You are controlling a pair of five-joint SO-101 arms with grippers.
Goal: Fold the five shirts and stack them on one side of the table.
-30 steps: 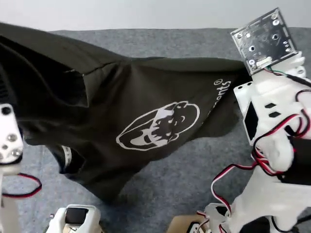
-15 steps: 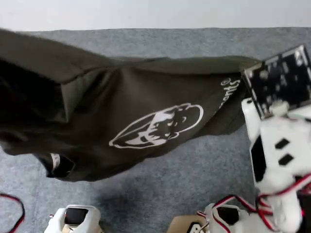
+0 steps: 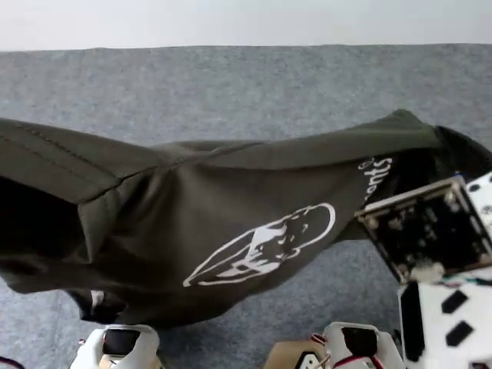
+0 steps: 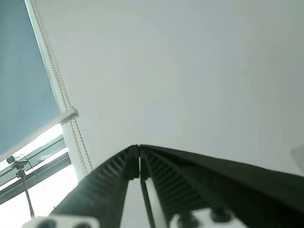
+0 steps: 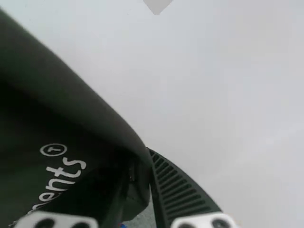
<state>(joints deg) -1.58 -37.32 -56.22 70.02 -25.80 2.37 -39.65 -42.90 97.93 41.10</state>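
Crosswise, the dark shirt (image 3: 231, 223) stretches side to side over the table (image 3: 231, 84).

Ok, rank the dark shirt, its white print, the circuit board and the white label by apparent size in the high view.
1. dark shirt, by far.
2-3. white print and circuit board: look alike, and the board seems nearer the camera, so unranked.
4. white label.

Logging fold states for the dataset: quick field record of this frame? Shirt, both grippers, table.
shirt: dark, white print, unfolded, held up and stretched between the two arms
left gripper: shut on one edge of the shirt
right gripper: shut on the shirt's edge near the white lettering
table: grey surface under the shirt
shirt-table contact: cannot tell
fold: not yet done
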